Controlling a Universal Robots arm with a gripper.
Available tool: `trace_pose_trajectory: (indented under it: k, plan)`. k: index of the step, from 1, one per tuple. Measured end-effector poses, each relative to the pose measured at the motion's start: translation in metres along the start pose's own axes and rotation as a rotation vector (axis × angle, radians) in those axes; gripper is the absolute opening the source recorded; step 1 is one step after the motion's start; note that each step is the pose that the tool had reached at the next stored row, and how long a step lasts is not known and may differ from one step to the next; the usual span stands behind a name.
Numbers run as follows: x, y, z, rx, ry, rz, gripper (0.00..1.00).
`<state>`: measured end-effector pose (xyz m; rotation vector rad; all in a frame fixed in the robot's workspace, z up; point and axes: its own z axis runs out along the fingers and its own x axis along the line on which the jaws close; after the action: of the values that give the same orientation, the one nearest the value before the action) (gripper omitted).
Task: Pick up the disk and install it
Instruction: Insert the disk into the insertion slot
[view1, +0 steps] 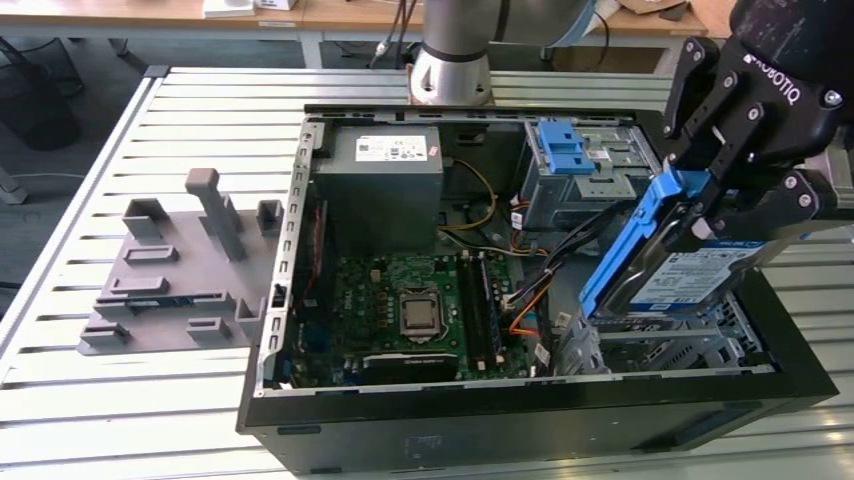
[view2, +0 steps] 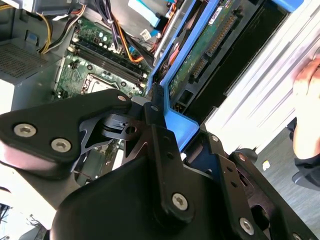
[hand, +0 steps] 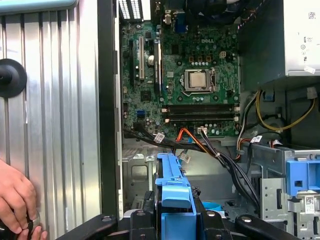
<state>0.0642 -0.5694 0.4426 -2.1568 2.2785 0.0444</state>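
The disk (view1: 683, 272) is a silver drive with a blue-and-white label and a blue frame. It hangs tilted, on edge, over the right end of the open computer case (view1: 534, 410) in the exterior view. My gripper (view1: 703, 205) is shut on its upper end, its black fingers clamping the blue frame. In the second wrist view the disk's green circuit side (view2: 212, 42) faces the camera beyond the gripper (view2: 167, 125). The first wrist view has the blue frame (hand: 172, 187) standing between the fingers (hand: 142, 220), above a metal bay (hand: 140, 175).
Inside the case lie the motherboard (view1: 414, 310), a grey power-supply box (view1: 390, 165), a blue latch on a silver cage (view1: 577, 150) and loose cables (view1: 534, 290). A grey fixture (view1: 180, 270) stands on the slatted table. A person's hand (hand: 15, 200) rests beside the case.
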Motion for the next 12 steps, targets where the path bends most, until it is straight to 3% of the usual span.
trace_pose_trajectory:
  k: [5, 12]
  plan:
    - [-0.0004, -0.0084, 0.0027, 0.0000, 0.0001, 0.000, 0.37]
    - [0.0001, -0.0093, 0.0046, -0.0003, 0.0004, -0.017, 0.37]
